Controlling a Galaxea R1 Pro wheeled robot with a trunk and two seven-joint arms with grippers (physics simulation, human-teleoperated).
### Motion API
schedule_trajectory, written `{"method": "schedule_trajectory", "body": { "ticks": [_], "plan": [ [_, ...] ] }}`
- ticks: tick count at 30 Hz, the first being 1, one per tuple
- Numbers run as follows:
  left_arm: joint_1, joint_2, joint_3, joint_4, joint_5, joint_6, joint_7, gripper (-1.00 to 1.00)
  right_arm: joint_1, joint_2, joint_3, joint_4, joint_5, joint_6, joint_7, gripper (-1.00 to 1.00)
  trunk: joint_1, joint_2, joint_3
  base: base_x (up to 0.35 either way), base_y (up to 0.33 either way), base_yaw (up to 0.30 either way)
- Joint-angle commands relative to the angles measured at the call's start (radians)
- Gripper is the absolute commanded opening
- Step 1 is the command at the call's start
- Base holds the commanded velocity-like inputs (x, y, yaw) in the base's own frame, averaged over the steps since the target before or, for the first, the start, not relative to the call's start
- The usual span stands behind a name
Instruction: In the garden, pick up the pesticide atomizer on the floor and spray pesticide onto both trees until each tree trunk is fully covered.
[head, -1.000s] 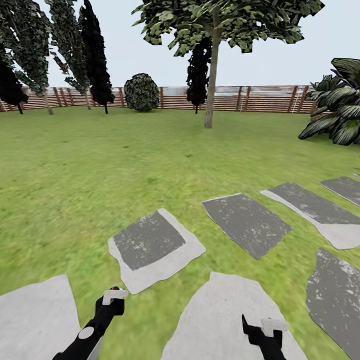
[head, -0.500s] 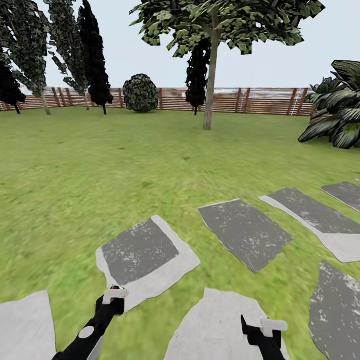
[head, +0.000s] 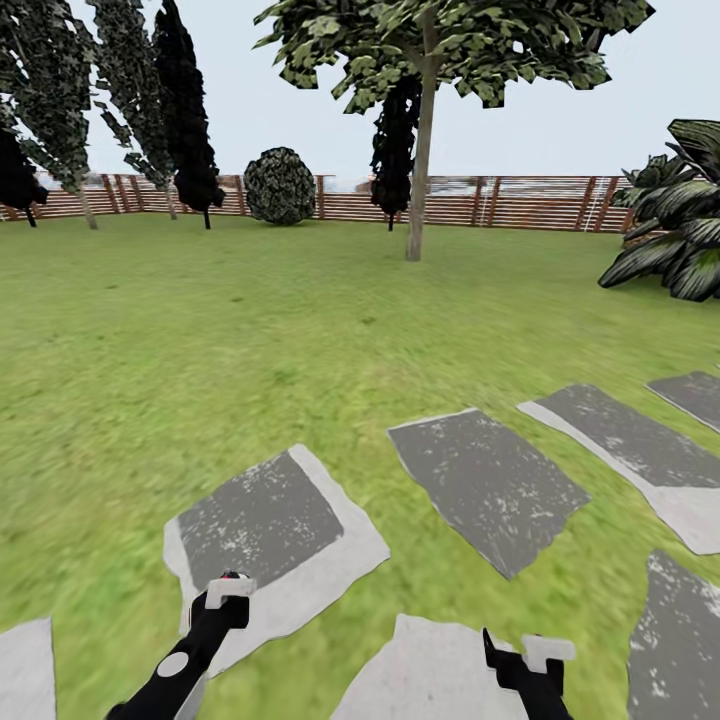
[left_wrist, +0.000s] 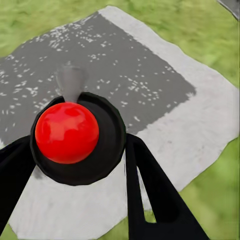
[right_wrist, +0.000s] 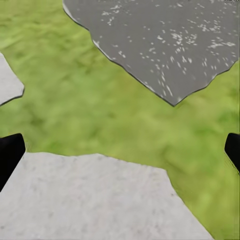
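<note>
My left gripper (left_wrist: 80, 167) is shut on the pesticide atomizer (left_wrist: 66, 131), a black bottle with a round red top, seen from above between the two black fingers. In the head view the left gripper (head: 228, 592) is low at the left, with the atomizer's red top (head: 233, 576) peeking out. My right gripper (head: 515, 655) hangs low at the right; in its wrist view the right gripper (right_wrist: 121, 152) is open over grass and stone. One tree (head: 440, 40) with a pale tree trunk (head: 419, 190) stands far ahead on the garden lawn (head: 250, 330). The floor is in view.
Grey and pale stepping stones (head: 480, 485) lie in the grass just ahead. A brown slat fence (head: 520, 200) closes the back. Dark cypress-like trees (head: 185, 110) and a round bush (head: 281, 185) stand at the far left, and a palm (head: 680, 240) at the right.
The whole view has shifted: the stepping stones slid down and left in the picture, so the camera moved. Both arms keep their pose, the left still holding the atomizer.
</note>
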Motion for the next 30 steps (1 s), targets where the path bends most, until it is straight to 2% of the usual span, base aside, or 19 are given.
{"method": "schedule_trajectory", "body": {
  "ticks": [1, 30],
  "plan": [
    [0.0, 0.0, 0.0, 0.0, 0.0, 0.0, 0.0, -1.0, 0.0, 0.0, 0.0, 0.0, 0.0, 0.0, 0.0, 1.0, 0.0, 0.0, 0.0, 0.281, -0.145, 0.0],
    [0.0, 0.001, 0.0, 0.002, 0.0, 0.0, 0.0, -1.0, 0.0, 0.002, 0.001, 0.004, 0.002, -0.001, 0.0, 1.0, 0.0, 0.0, 0.0, 0.281, -0.144, 0.0]
  ]
}}
